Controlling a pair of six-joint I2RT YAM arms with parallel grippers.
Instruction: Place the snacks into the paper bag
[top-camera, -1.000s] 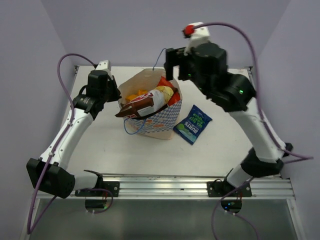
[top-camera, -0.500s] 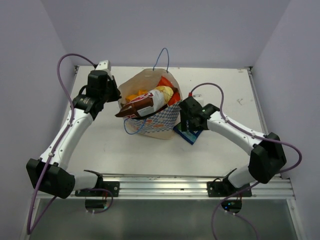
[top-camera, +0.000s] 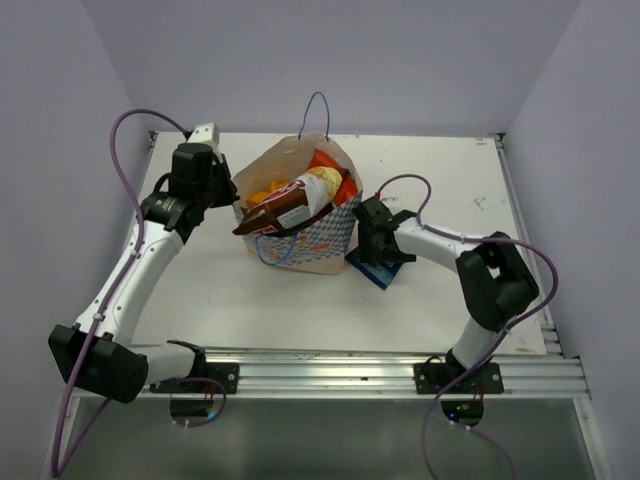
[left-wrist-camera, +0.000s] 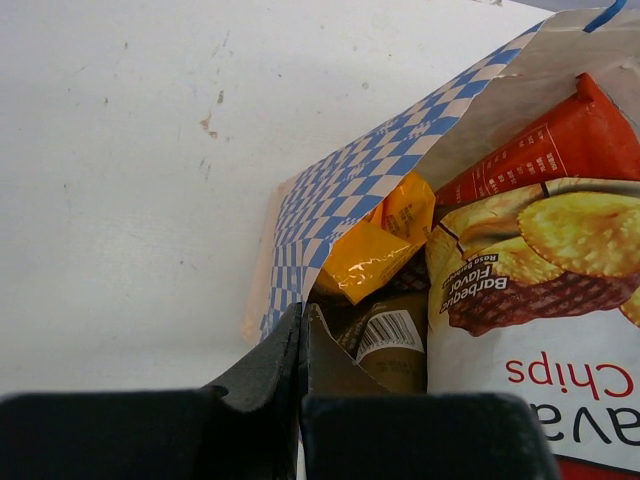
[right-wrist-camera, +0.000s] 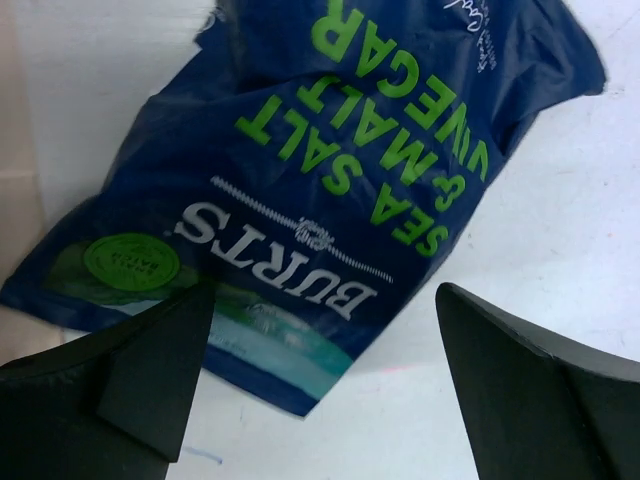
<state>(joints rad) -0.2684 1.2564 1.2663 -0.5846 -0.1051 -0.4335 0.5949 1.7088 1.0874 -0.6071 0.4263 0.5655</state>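
1. The worktop (top-camera: 440, 175) carries the paper bag (top-camera: 322, 236), which stands open with the other snacks (top-camera: 298, 200) poking out.
2. Our left gripper (left-wrist-camera: 301, 335) is pinched shut on the bag's rim.
3. The blue packet (right-wrist-camera: 330, 170) lies flat just right of the bag's foot, directly under our right gripper (right-wrist-camera: 325, 300). Its long axis is slanted across the finger gap.
4. That gripper is spread wide, straddling the packet's end, and it is plainly the nearer one.

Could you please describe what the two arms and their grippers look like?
The left arm and right arm share white tubular links and bulky black joints, each trailed by a looping purple cable. The left gripper and right gripper have matte black, wedge-shaped fingers.
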